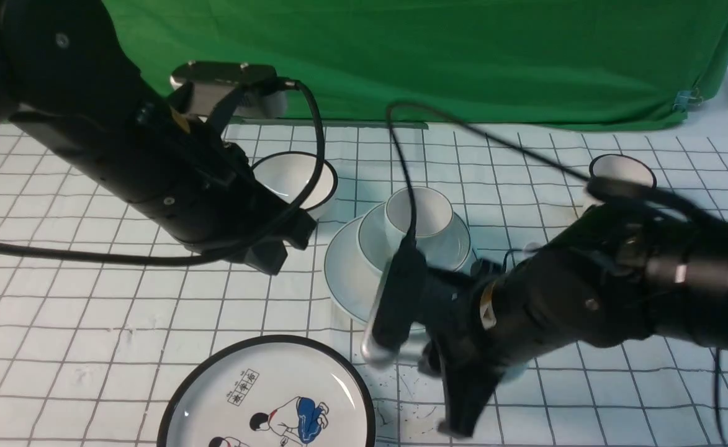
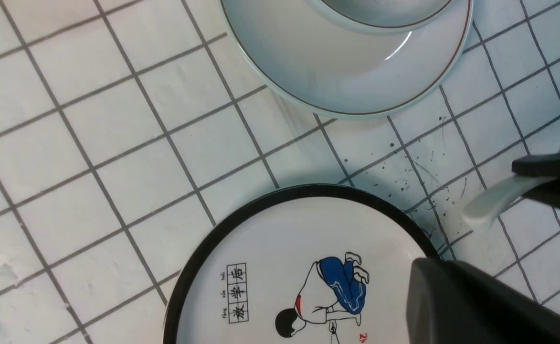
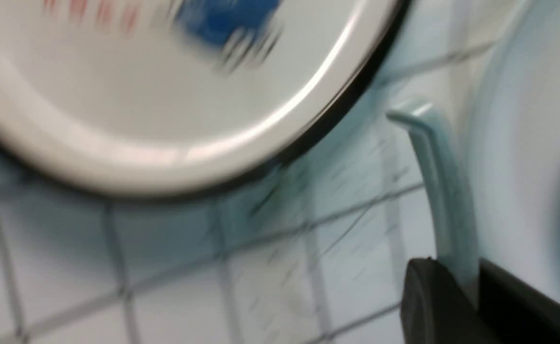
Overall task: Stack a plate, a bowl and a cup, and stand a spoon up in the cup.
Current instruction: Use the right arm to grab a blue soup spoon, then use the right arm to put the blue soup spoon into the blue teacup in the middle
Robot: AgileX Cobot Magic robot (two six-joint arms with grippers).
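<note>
The pale plate (image 1: 342, 273) lies mid-table with the wide bowl (image 1: 457, 248) on it and the handleless cup (image 1: 429, 214) standing in the bowl. In the left wrist view the plate (image 2: 356, 71) and the bowl's rim (image 2: 385, 12) show too. Just in front of the plate, low over the cloth, my right gripper (image 1: 460, 403) is shut on the plain white spoon (image 3: 444, 191), whose handle sticks out from between the jaws (image 3: 470, 277). The same spoon (image 2: 492, 203) is seen from the left wrist. My left gripper (image 1: 274, 261) hangs shut and empty, left of the stack.
A large black-rimmed plate with cartoon figures (image 1: 270, 397) lies at the near edge, close to the spoon. A black-rimmed bowl (image 1: 292, 177) sits behind my left arm. At the far right stands a black-rimmed cup (image 1: 621, 171). A green cloth hangs along the back.
</note>
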